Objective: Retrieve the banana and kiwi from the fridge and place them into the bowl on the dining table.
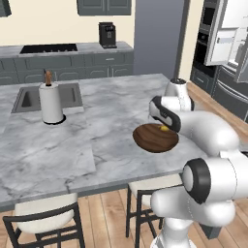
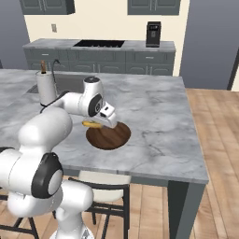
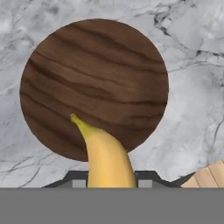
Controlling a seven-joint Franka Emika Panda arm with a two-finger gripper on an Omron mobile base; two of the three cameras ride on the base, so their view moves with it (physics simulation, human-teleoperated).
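My gripper [image 3: 109, 180] is shut on the yellow banana [image 3: 107, 157], which points out over the near rim of the dark wooden bowl [image 3: 94, 83]. The inside of the bowl is bare. The bowl [image 1: 155, 138] sits near the front right corner of the marble dining table [image 1: 97, 145], and the banana [image 1: 165, 129] shows just above its far edge. In the right base view the hand [image 2: 106, 116] hovers over the bowl [image 2: 109, 135] with the banana [image 2: 92, 124] beneath it. The fridge [image 1: 227, 38] stands at the far right with a door open. The kiwi is out of view.
A paper towel roll [image 1: 51, 101] stands beside the sink [image 1: 29, 99] on the table's left. Stools [image 1: 43, 218] are tucked under the near edge. A coffee machine [image 1: 107, 35] sits on the back counter. Wooden floor [image 2: 214, 140] lies right of the table.
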